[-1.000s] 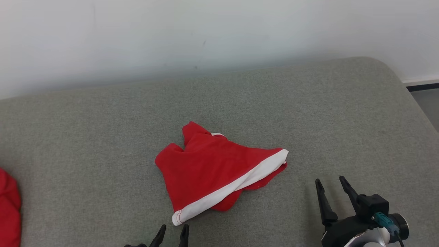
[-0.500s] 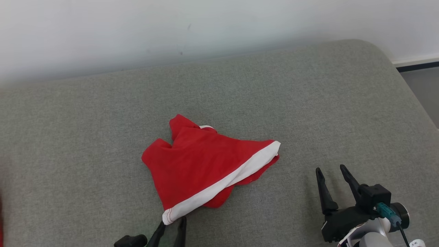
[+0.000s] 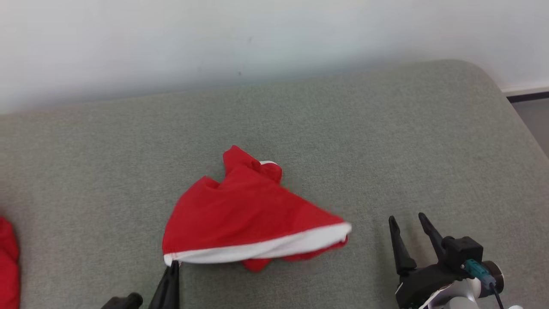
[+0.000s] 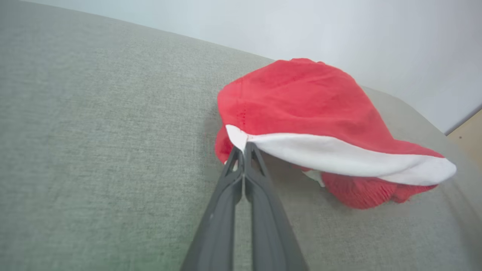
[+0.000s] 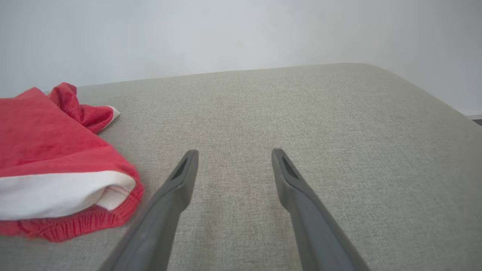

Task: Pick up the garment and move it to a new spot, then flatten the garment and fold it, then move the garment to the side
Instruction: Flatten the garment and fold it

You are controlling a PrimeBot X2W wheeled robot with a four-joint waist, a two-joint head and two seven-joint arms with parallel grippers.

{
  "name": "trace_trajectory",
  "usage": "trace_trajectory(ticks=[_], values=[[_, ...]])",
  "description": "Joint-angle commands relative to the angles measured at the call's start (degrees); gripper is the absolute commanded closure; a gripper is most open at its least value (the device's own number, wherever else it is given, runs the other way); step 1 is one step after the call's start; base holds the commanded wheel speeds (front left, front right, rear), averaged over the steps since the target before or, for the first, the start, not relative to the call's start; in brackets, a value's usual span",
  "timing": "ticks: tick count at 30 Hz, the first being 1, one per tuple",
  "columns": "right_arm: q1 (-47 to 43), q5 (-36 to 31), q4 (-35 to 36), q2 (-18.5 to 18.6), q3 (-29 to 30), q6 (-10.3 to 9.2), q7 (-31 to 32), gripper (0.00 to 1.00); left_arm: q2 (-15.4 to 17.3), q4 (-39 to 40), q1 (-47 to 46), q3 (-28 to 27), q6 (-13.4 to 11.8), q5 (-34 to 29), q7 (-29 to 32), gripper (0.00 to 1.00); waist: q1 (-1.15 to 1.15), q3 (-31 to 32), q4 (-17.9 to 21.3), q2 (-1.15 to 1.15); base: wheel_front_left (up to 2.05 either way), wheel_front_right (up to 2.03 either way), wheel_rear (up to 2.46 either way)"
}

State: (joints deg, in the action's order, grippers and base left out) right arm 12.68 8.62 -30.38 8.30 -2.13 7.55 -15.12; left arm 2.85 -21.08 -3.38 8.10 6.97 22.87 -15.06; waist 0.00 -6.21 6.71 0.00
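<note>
The left pincer (image 3: 173, 267) is pinched tight on the near left corner of the white hem of the red garment (image 3: 246, 212). The garment lies crumpled near the middle of the grey padded surface (image 3: 386, 141), with the hem raised a little off it. The right pincer (image 3: 405, 217) hovers just beside the garment's right end, its 2 fingers spread apart and holding nothing.

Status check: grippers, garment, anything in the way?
Left gripper shut on red garment, at white hem corner. Right gripper open, empty, beside it. Another red cloth far left, well apart.
</note>
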Motion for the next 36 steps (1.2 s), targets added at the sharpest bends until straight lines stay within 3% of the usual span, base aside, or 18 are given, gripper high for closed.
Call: trace_trajectory(ticks=[1,10,11,12,13,14,15,28,36], values=[[-1.0,0.6,-0.1,-0.5,-0.7,-0.13,0.0,0.0,0.0,-0.1,1.5,-1.3,-0.3,-1.5,-0.2,1.0,0.0,1.3,-1.2,0.0,0.0,0.0,0.0],[-2.7,2.3,-1.4,-0.6,-4.2,-0.13,0.0,0.0,0.0,-1.6,2.6,-3.6,-0.2,-3.3,-0.2,0.99,0.0,3.7,-2.5,0.0,0.0,0.0,0.0],[-2.7,2.5,-1.6,-0.6,-4.5,-0.13,0.0,0.0,0.0,-1.7,2.6,-3.5,-0.2,-3.2,-0.2,0.71,0.0,3.8,-2.5,0.0,0.0,0.0,0.0],[-2.9,2.7,-1.7,-0.5,-4.9,-0.13,0.0,0.0,0.0,-1.8,2.7,-3.3,-0.2,-3.0,-0.2,0.5,0.0,4.0,-2.5,0.0,0.0,0.0,0.0],[-3.0,2.9,-1.9,-0.5,-5.2,-0.13,0.0,0.0,0.0,-2.0,2.7,-3.1,-0.1,-2.9,-0.2,0.41,0.0,4.1,-2.5,0.0,0.0,0.0,0.0],[-3.2,3.1,-2.0,-0.4,-5.5,-0.13,0.0,0.0,0.1,-2.0,2.8,-3.1,-0.2,-3.0,-0.2,0.06,0.0,4.2,-2.5,0.0,0.0,0.0,0.0],[-3.5,3.3,-2.1,-0.5,-6.0,-0.13,0.0,0.0,0.1,-2.2,2.9,-3.1,-0.7,-3.3,-0.2,0.0,0.0,4.3,-2.5,0.0,0.0,0.0,0.0],[-6.8,6.9,-4.6,1.0,-13.9,-0.13,0.0,0.0,0.0,-2.8,4.7,-2.8,-2.0,-4.5,-0.2,0.0,0.0,5.5,-3.5,0.0,0.0,0.0,0.0],[-6.1,6.7,-5.3,0.4,-14.5,-0.13,0.0,0.0,0.0,-2.6,5.3,-2.3,-2.2,-4.6,-0.2,0.0,0.0,5.8,-4.8,0.0,0.0,0.0,0.0]])
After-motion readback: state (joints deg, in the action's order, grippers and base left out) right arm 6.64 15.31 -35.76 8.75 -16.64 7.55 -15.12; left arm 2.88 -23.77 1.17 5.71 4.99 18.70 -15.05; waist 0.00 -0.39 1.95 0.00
